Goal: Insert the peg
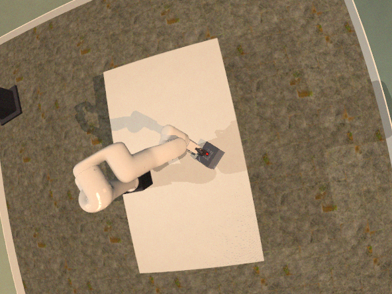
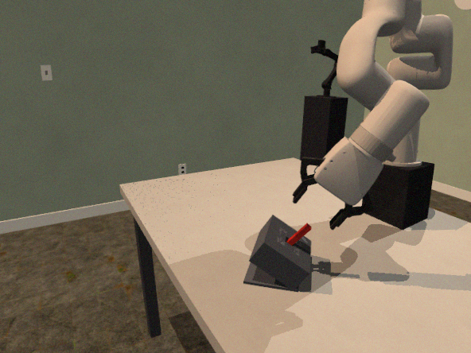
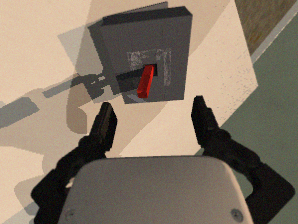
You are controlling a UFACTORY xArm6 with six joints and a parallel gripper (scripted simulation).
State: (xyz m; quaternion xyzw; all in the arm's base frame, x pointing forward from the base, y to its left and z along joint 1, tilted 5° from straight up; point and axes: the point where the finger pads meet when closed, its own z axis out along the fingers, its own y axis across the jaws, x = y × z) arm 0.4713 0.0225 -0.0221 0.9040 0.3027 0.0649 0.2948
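The red peg (image 2: 299,234) (image 3: 145,81) (image 1: 207,153) sits in the hole of the dark sloped panel (image 2: 274,246) (image 3: 170,40) (image 1: 216,158), with its upper part sticking out at a slant. The panel stands on the white table (image 2: 199,191) (image 1: 165,83) (image 3: 30,40). My gripper (image 2: 315,212) (image 3: 152,108) (image 1: 198,150) is open wide and empty. It hangs a short way back from the peg's free end, along the peg's line, with one finger to each side and neither touching it.
The arm's black base block (image 2: 402,199) stands on the table behind the gripper. A black stand with a thin dark arm (image 2: 323,123) (image 1: 8,104) rises beyond the table. The table's near edge (image 2: 159,254) lies left of the panel.
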